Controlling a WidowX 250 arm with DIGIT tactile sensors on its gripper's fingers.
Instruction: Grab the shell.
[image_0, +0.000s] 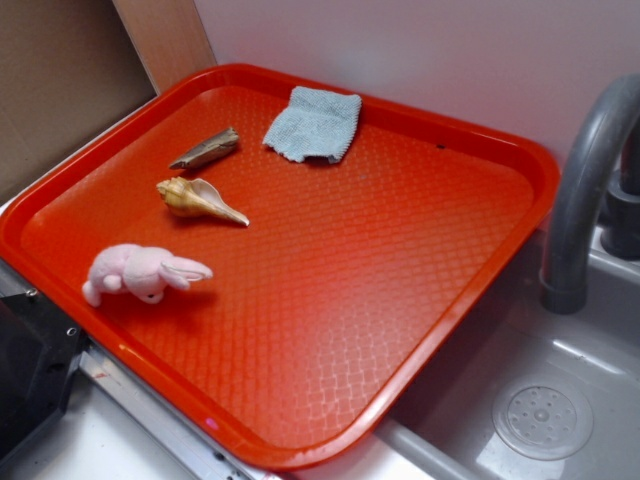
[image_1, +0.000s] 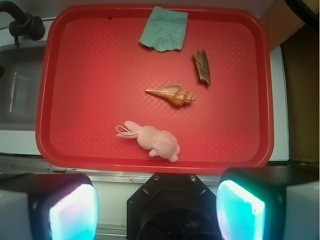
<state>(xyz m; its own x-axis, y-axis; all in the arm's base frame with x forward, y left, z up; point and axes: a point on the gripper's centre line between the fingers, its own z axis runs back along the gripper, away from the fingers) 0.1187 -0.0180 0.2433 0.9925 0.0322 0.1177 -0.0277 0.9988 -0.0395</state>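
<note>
Shell (image_0: 199, 198) lay on its side in the left part of the exterior frame, on the red tray (image_0: 380, 300). Tan-cream spiral conch, knobby rounded end at left, long tip tapering toward lower right. Touched nothing.

Tray: hard plastic, diamond-embossed floor, raised rounded rim. Pink plush bunny (image_0: 143, 272) below the shell, soft and fuzzy, apart from it. Flat grey-brown woody sliver (image_0: 207, 149) just above the shell. Grey-blue knitted cloth (image_0: 314, 123), folded, at upper centre. Grey faucet (image_0: 585, 190) and sink (image_0: 540, 400) at right, both cut off by the frame edge.

Gripper (image_1: 156, 210) appeared only in the wrist view, at bottom edge: fingers (image_1: 72, 212) spread wide apart, holding nothing, below the tray's rim. Pads glared teal-white, surface unreadable.
</note>
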